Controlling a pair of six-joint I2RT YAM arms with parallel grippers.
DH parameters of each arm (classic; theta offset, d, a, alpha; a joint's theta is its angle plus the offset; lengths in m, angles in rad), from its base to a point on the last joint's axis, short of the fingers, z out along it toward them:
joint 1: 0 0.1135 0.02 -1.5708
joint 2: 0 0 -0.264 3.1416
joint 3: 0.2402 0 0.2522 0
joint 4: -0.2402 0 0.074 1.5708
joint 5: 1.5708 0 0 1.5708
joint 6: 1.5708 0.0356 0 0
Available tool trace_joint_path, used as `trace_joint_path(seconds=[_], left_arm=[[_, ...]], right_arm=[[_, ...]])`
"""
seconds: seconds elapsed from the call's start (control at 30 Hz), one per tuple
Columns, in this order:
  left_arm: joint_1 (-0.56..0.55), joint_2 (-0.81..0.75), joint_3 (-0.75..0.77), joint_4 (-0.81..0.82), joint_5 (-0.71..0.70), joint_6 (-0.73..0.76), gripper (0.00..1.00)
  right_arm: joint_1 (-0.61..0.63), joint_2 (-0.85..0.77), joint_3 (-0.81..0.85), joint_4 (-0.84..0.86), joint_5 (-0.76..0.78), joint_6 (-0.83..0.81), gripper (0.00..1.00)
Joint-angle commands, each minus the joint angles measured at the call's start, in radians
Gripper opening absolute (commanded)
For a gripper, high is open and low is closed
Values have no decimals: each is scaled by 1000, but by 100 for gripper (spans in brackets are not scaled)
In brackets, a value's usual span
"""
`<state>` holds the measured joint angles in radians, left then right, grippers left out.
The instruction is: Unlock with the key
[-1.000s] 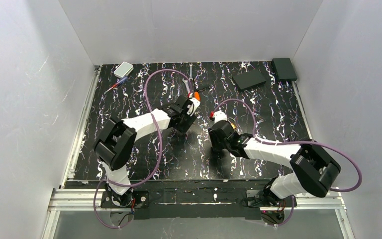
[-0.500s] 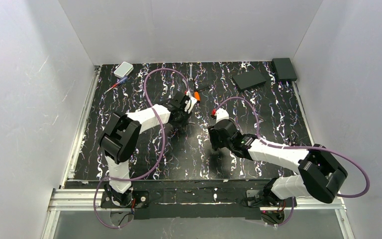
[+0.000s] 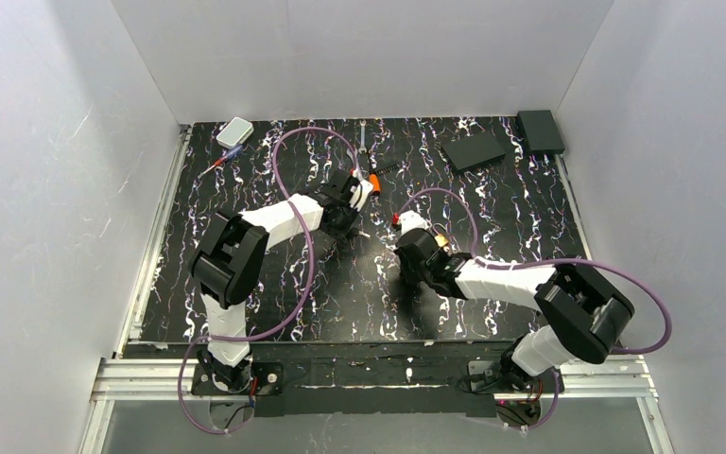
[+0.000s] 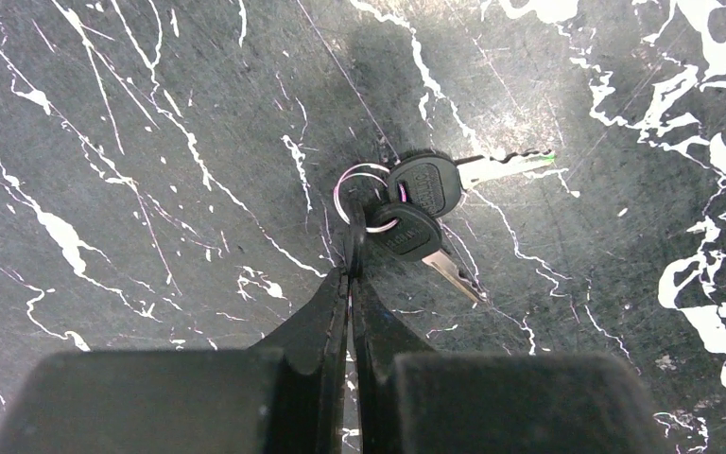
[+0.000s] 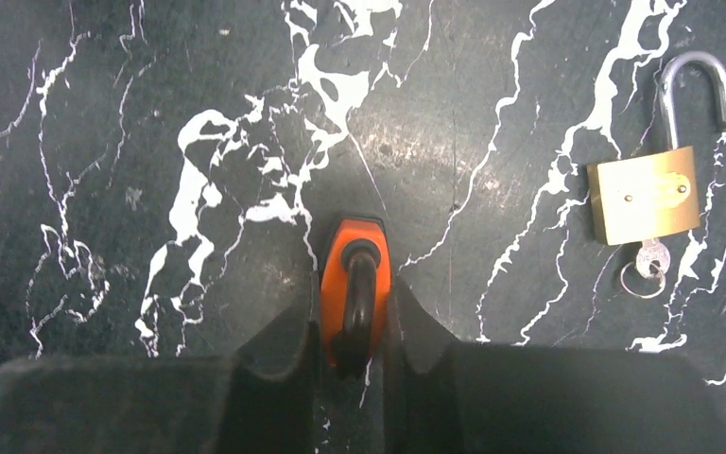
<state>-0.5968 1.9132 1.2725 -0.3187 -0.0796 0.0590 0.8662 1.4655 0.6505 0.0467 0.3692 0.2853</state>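
right gripper [image 5: 354, 312]: fingers narrow, clamped on orange lock [image 5: 353, 248], dark shackle between them. brass padlock [image 5: 645, 197] to its right, apart, shackle swung open, small key [image 5: 653, 257] in base, stamp unreadable. left gripper [image 4: 351, 257]: fingers closed on a black-headed key, seen edge-on, tips short of its ring [image 4: 352, 189]. another key [image 4: 425, 185] flat on table [image 4: 151, 142] just beyond tips, third key [image 4: 406, 233] on same ring. head lettering unreadable.

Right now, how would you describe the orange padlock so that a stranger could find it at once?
On the black marbled table, look near the middle, between the jaws of the right gripper. The orange padlock lies there, with a dark shackle. Its neighbour, the brass padlock, is gold with an open silver shackle.
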Motion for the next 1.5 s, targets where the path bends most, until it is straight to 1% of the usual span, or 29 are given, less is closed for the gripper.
trace_joint_path(seconds=[0.0, 0.03, 0.13, 0.2, 0.23, 0.33, 0.5, 0.57, 0.6, 0.63, 0.7, 0.77, 0.8, 0.9, 1.0, 1.17, 1.27, 1.33, 1.47], left_arm=[[8, -66, 27, -66, -2, -24, 0], [12, -77, 29, -71, -8, -30, 0], [28, -112, 40, -91, -47, -43, 0], [36, -132, 45, -103, -102, -45, 0], [42, -145, 44, -106, -129, -47, 0], [69, -181, 35, -109, -184, -52, 0], [116, -235, 13, -109, -200, -87, 0], [121, -249, 2, -104, -199, -89, 0], [121, -254, -2, -103, -198, -89, 0], [123, -256, -4, -103, -200, -88, 0], [124, -261, -7, -103, -205, -88, 0], [126, -265, -10, -100, -204, -90, 0], [125, -266, -12, -100, -199, -91, 0], [127, -264, -6, -104, -192, -96, 0], [127, -264, 2, -110, -187, -99, 0], [133, -274, 2, -112, -196, -105, 0], [137, -275, 2, -113, -205, -107, 0], [139, -274, 5, -116, -207, -110, 0], [141, -270, 12, -123, -207, -117, 0]], right_arm=[[7, 30, 68, 13, -7, -64, 1], [7, 21, 75, 11, -42, -76, 1], [6, -5, 101, 21, -212, -122, 1], [3, 8, 132, 21, -357, -152, 1], [-1, 29, 158, 10, -454, -162, 1], [-28, 138, 254, -42, -709, -184, 1], [-92, 370, 402, -167, -1018, -235, 1], [-120, 463, 482, -222, -1121, -273, 5], [-130, 503, 524, -263, -1137, -294, 8], [-136, 545, 567, -313, -1137, -326, 12], [-142, 613, 648, -407, -1097, -368, 30], [-147, 648, 700, -464, -1033, -379, 49], [-149, 655, 714, -475, -998, -376, 56], [-166, 648, 750, -487, -905, -350, 71], [-173, 641, 803, -512, -786, -321, 74], [-173, 626, 873, -526, -555, -251, 76], [-171, 573, 838, -494, -507, -197, 75], [-163, 528, 788, -463, -479, -152, 73], [-130, 438, 673, -415, -370, -76, 63]])
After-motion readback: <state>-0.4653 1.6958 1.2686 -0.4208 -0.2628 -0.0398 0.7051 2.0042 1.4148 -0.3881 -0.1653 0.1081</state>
